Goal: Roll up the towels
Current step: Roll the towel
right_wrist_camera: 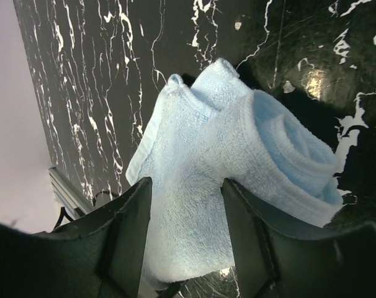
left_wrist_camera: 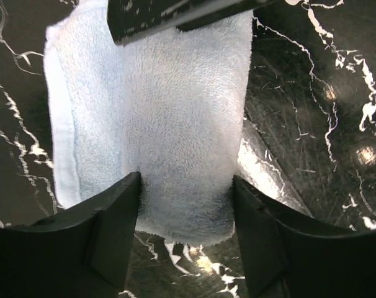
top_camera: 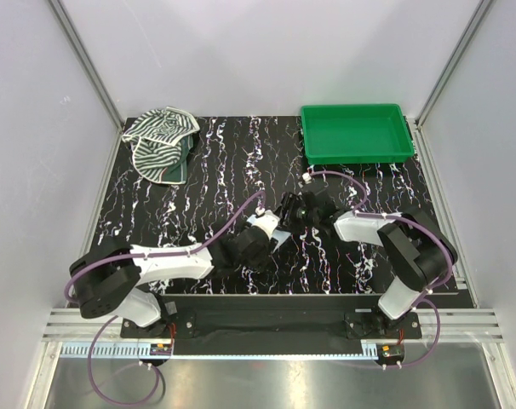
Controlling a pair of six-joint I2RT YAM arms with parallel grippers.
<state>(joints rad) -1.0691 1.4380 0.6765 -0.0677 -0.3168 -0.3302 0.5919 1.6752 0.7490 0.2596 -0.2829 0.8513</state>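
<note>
Pale blue towel point(right_wrist_camera: 237, 167), half rolled, lies just arm-side of the green tray point(top_camera: 358, 157). The right gripper point(right_wrist_camera: 185, 183) is part open over the towel. The left gripper point(left_wrist_camera: 187, 180) straddles its rolled part, grip unclear. Next probably calls for even rolling, then the striped towel point(top_camera: 160, 141).

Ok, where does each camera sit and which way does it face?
Top external: above, behind the bases, looking down on the table, both arms, zebra-striped towel, green tray.
Left wrist: on the left arm, looking down past its own fingers at the pale blue towel.
Right wrist: on the right arm, facing that towel's rolled end between its own fingers.
Shared: both wrist views show that towel.
</note>
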